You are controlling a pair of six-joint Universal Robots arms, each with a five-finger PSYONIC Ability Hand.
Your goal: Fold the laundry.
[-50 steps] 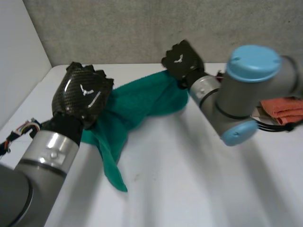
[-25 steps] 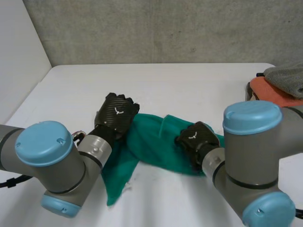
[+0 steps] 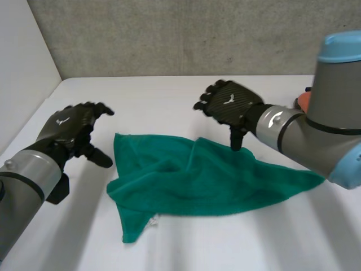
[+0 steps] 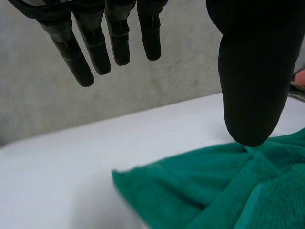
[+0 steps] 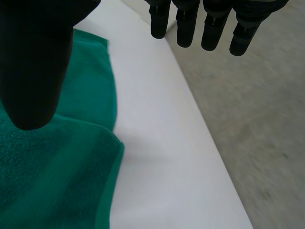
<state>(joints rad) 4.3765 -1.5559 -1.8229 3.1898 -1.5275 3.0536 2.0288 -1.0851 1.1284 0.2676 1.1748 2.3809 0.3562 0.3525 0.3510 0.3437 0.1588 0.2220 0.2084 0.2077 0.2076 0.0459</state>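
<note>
Both of my hands are spread and empty. My left hand [image 3: 70,127] hovers just beside the left corner of the green towel [image 3: 197,180], fingers straight and thumb well apart from them, touching nothing. My right hand [image 3: 231,104] hangs over the towel's far edge, also open, with its thumb pointing down at the cloth; I cannot tell whether the tip meets it. The towel lies on the white table [image 3: 169,93] between my hands. It is roughly laid out but not flat: a ridge is bunched up near its middle, and one corner trails toward the near side. I judge that I am at the laying-out step and no fold is made yet. Next I would need to smooth out that ridge, square the edges, then pinch two corners to carry one side over.
</note>
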